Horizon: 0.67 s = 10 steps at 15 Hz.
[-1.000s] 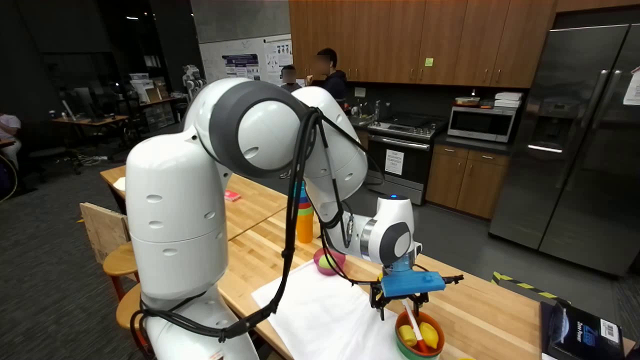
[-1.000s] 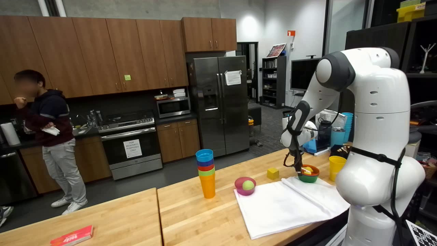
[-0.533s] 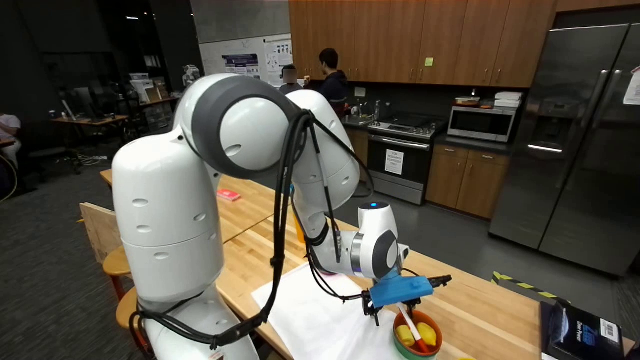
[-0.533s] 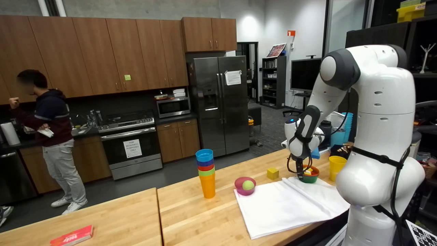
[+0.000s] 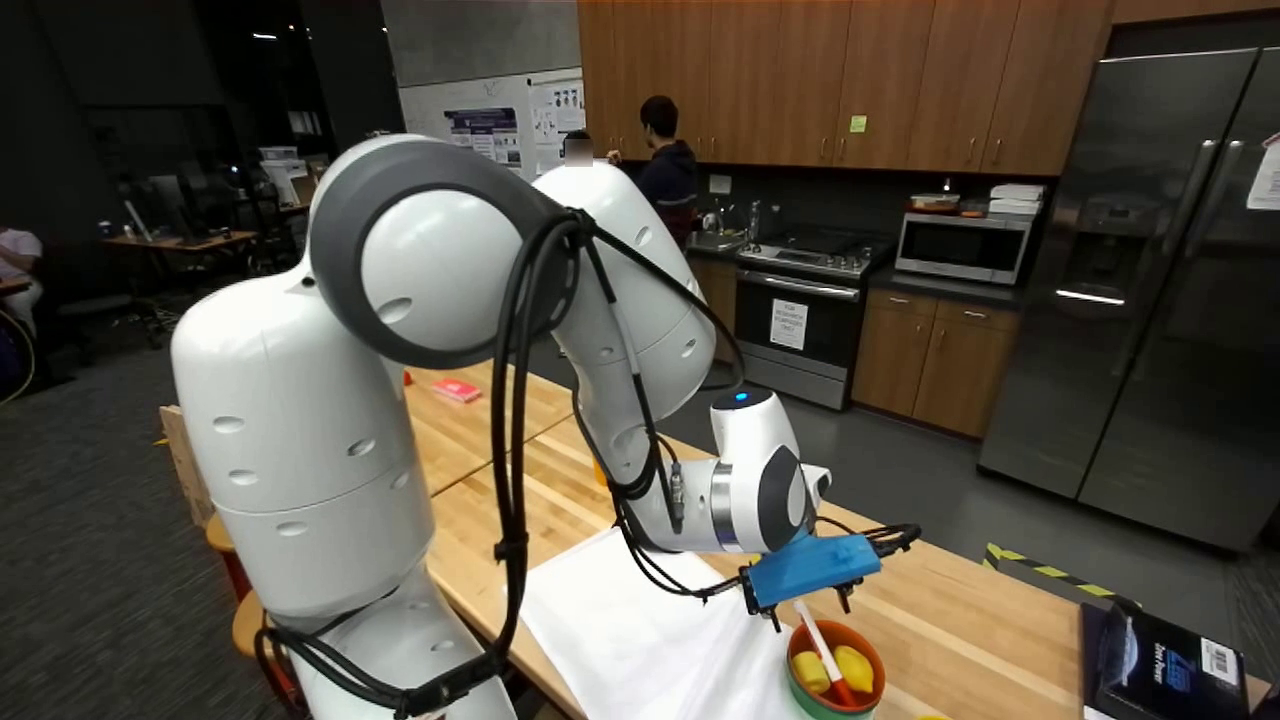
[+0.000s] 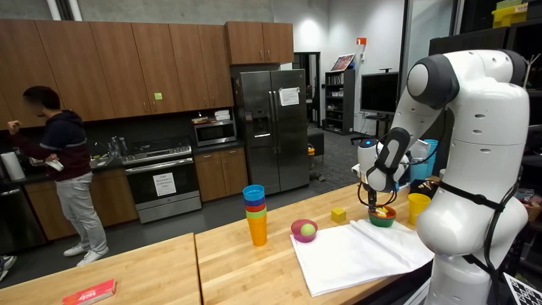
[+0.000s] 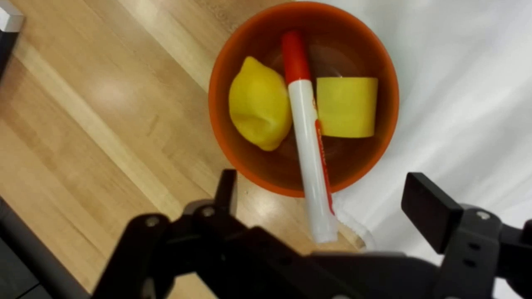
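Observation:
My gripper [image 7: 323,199] is open and empty above the near rim of a round bowl [image 7: 353,164]. The bowl is orange inside and green outside, and shows in both exterior views [image 5: 832,708] [image 6: 382,221]. A white marker with a red cap [image 7: 305,116] leans in it, cap down. Its white end sticks out over the rim and appears between my spread fingers [image 7: 430,207], with a gap on each side. A lemon [image 7: 259,104] lies on one side of the marker and a yellow cylinder [image 7: 347,107] on the other. In an exterior view the gripper [image 5: 812,610] is tilted.
A white cloth [image 6: 360,258] lies beside the bowl. A yellow cube [image 6: 338,215], a pink bowl [image 6: 300,237] with a green ball [image 6: 308,229], stacked cups [image 6: 257,231] and a yellow cup [image 6: 418,207] stand on the table. A black box [image 5: 1165,665] sits at the far end.
The arm's elbow has swung left in an exterior view and right in another. The gripper has tilted and, over the last half second, risen slightly. The bowl stands almost where it was.

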Available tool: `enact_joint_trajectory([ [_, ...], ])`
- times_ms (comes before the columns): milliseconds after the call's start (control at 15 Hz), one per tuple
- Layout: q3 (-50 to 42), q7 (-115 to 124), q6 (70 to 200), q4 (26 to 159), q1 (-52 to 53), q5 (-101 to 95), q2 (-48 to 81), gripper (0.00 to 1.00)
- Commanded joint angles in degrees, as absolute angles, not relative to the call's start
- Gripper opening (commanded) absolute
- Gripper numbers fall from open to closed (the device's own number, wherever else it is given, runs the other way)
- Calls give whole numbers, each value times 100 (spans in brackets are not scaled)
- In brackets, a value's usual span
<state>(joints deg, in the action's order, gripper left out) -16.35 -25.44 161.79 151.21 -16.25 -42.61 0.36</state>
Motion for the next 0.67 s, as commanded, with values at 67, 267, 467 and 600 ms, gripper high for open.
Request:
enact_joint_trajectory([
  [67, -1727, -2605, 16976, 15314, -1720, -4203, 25, 100],
  [267, -1722, -3117, 17694, 15532, -1758, -3530, 212, 100],
  [467, -1475, -4012, 18059, 15815, -1834, -2250, 342, 100],
  [600, -1177, -4575, 17989, 15891, -2006, -1551, 323, 100],
])
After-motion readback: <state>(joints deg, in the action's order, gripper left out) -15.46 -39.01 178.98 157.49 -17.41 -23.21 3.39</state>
